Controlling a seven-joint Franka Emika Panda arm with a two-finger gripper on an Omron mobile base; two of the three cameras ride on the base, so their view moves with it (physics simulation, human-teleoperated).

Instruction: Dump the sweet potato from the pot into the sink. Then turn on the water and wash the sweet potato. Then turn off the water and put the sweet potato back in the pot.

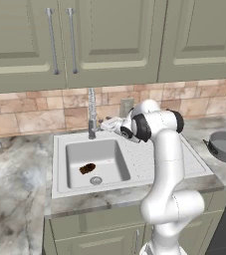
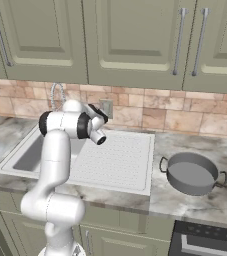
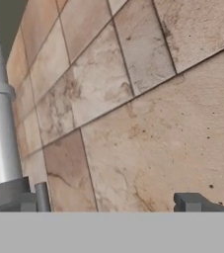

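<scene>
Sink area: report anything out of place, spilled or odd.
Nothing looks spilled or damaged. The sweet potato lies loose in the sink near the drain, as the washing step needs. The pot stands upright and empty on the counter beyond the drainboard. No water runs from the faucet; the open gripper is beside it.

The sweet potato [image 1: 87,168], a small dark brown lump with an orange tinge, lies on the floor of the sink [image 1: 64,144], left of centre in the left base view, just above and left of the round metal drain. The sink is a light grey rectangular basin joined to a dotted drainboard on its right. No stream runs from the faucet [image 1: 91,114], tall with a spring-coil neck, standing upright at the sink's back edge. Over at the right edge sits the pot [image 2: 192,172], round, dark grey, upright, empty, on the counter beside the drainboard.
</scene>
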